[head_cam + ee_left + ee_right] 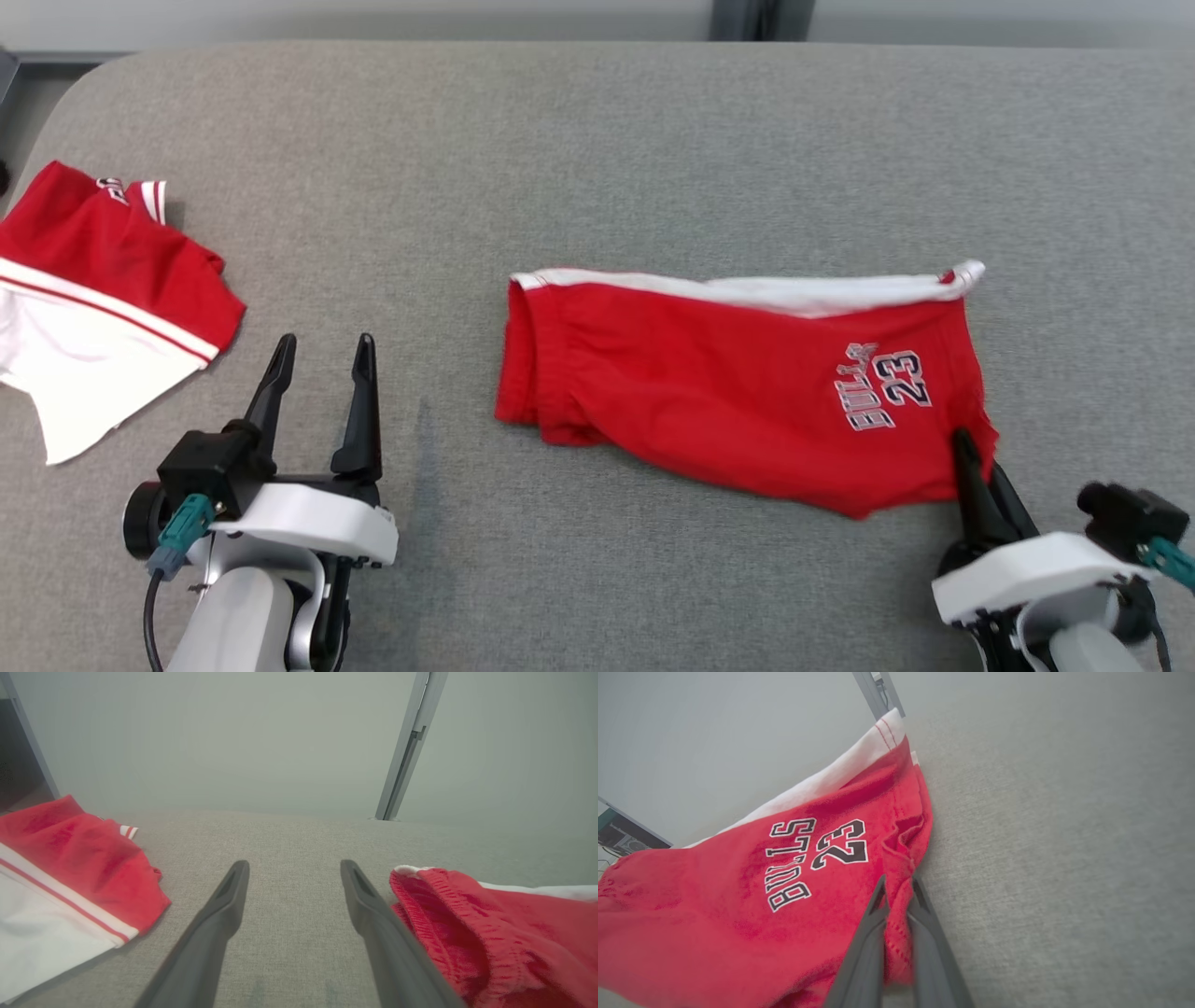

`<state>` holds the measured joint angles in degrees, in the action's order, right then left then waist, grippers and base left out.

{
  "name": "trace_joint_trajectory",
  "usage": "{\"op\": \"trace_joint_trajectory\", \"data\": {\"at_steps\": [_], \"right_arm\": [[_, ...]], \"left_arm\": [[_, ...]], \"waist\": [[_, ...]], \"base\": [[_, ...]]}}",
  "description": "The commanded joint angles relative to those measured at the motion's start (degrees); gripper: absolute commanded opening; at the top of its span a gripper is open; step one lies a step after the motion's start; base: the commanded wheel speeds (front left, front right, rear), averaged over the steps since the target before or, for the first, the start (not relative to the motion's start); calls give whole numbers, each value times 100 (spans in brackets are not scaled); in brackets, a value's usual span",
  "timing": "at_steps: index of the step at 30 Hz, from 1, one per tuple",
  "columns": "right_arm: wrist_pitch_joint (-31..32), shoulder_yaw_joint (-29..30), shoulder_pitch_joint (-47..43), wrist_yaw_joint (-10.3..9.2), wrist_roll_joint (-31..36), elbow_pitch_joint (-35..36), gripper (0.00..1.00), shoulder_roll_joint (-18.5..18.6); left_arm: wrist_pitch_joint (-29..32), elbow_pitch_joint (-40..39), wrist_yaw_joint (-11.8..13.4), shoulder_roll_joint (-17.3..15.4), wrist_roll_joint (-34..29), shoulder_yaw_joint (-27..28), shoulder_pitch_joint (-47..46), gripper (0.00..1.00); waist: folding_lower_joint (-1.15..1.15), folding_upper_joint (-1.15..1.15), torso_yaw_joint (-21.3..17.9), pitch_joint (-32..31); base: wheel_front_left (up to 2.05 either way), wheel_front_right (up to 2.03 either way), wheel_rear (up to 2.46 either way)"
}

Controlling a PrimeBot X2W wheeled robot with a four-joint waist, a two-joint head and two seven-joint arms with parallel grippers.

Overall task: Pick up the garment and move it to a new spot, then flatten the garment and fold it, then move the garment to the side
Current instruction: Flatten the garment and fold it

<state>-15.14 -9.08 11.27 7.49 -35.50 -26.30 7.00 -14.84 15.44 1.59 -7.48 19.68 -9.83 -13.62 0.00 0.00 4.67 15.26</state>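
The garment (738,383) is a pair of red shorts with a white side band and a "BULLS 23" print, lying folded in the middle of the grey table. My right gripper (971,448) is shut on its near right hem corner; in the right wrist view the red hem (899,891) is pinched between the two fingers of the right gripper (896,884). My left gripper (322,350) stands open to the left of the garment, nothing between its fingers. In the left wrist view the left gripper (294,868) points across bare table, with the garment's elastic waistband (472,924) just to the right.
A second red and white garment (93,289) lies crumpled at the table's left edge, also visible as red and white cloth (65,877) in the left wrist view. The grey fabric table (597,140) stretches wide behind. A metal post (406,751) rises beyond the far edge.
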Motion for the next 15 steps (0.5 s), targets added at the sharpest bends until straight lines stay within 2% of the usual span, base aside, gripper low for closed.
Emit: {"op": "trace_joint_trajectory", "data": {"at_steps": [1,7,12,15], "right_arm": [[-8,79,-129,2,36,69,0,6],[-6,407,-611,2,254,411,0,-128],[-3,527,-564,2,438,638,0,-194],[6,384,-436,3,596,851,0,-224]], "left_arm": [[4,-28,23,-45,3,33,61,100],[105,-162,90,-117,49,34,263,100],[164,-271,97,-158,54,16,273,100],[195,-316,110,-175,63,0,249,100]], "waist": [[0,0,-97,-95],[0,0,-225,-239],[0,0,-226,-258],[0,0,-202,-252]], "base": [[0,0,0],[0,0,0],[0,0,0],[0,0,0]]}}
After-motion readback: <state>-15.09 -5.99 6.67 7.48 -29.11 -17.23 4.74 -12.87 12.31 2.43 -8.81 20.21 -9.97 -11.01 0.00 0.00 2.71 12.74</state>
